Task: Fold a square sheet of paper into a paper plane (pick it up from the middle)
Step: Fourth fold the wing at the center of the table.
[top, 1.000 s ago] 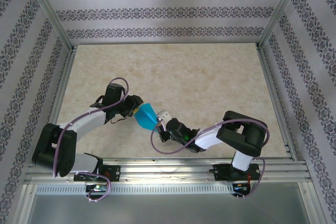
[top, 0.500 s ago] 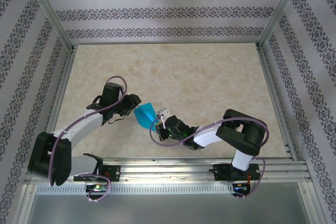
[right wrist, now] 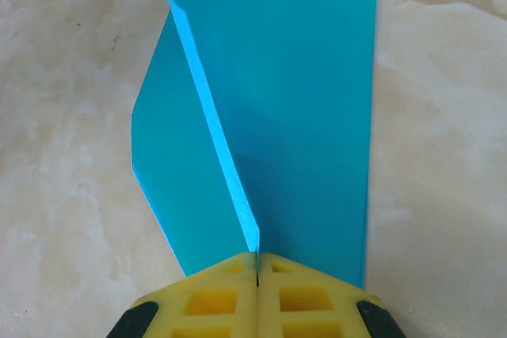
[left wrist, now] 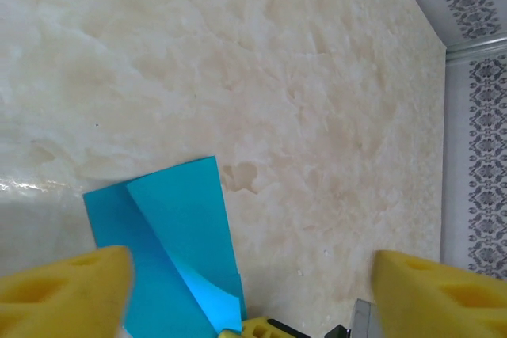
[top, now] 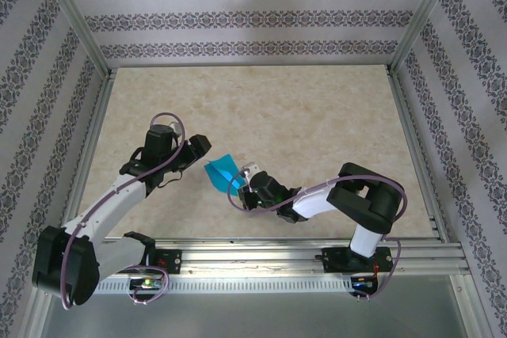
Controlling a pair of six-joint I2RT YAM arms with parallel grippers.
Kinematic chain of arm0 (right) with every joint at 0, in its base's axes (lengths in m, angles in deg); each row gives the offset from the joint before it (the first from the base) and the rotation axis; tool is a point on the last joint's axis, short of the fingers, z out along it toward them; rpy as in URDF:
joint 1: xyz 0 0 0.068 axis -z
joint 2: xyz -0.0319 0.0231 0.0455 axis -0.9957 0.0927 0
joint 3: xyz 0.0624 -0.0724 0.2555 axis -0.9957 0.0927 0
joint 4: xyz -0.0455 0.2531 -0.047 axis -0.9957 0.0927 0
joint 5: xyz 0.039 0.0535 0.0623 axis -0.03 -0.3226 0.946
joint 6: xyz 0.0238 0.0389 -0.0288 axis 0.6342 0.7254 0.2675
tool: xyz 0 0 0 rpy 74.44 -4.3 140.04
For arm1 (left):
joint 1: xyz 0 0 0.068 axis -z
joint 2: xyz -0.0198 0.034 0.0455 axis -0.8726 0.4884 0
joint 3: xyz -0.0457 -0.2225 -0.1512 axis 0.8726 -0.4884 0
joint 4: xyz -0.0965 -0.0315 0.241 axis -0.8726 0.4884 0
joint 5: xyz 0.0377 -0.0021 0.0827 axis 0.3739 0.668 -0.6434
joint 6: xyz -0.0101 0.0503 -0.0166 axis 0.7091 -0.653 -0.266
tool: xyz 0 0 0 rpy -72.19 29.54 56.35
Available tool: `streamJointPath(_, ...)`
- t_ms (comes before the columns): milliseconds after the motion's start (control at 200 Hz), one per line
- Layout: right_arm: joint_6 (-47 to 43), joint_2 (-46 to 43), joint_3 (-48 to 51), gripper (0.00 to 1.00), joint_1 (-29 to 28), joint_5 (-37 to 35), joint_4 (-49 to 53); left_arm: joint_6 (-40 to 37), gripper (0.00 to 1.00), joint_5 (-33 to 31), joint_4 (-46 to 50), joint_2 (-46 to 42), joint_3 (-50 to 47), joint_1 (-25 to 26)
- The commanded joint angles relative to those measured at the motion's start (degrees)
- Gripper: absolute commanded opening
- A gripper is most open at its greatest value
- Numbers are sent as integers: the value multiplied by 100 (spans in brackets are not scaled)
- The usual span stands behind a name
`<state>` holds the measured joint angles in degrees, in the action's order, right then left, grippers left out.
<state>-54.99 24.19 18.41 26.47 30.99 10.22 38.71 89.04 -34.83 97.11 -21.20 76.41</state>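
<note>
The teal-blue sheet of paper (top: 221, 172) is folded into a broad piece with slanted flaps and lies low over the table near the middle front. My right gripper (top: 242, 183) is shut on its near end. In the right wrist view the yellow pads (right wrist: 214, 298) pinch a raised crease of the paper (right wrist: 277, 100). My left gripper (top: 197, 150) stands open just left of the paper and apart from it. In the left wrist view the paper (left wrist: 170, 227) lies ahead of the left gripper (left wrist: 249, 298), between its wide-apart yellow fingers (left wrist: 67, 294).
The beige marbled table (top: 301, 116) stretches bare behind and to the right of the paper. Patterned walls and aluminium frame posts (top: 79, 21) enclose it on three sides. A metal rail (top: 261, 252) runs along the front by the arm bases.
My left gripper has opened, let go of the paper and drawn back to the left. The right gripper still pinches the paper and has dipped slightly.
</note>
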Motion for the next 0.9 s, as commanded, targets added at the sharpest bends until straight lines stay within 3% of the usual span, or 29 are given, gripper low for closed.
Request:
streamJointPath(0,98,-155,-165,0,38,150,330,-405,100,-392,422,-323,5,-66)
streamJointPath(145,95,-155,-218,0,39,94,539,-710,99,-929,804,-701,31,-62)
streamJointPath(275,162,-211,-218,0,41,42,641,-1087,100,-1035,798,-802,87,-72)
streamJointPath(380,209,-233,-233,0,55,24,718,-1040,100,-824,769,-768,155,-80)
streamJointPath(500,262,-235,-331,0,74,143,810,-749,100,6,-27,-809,-92,-87)
streamJointPath(894,847,-146,-474,0,378,652,734,-358,66,1181,-954,-115,-408,-91)
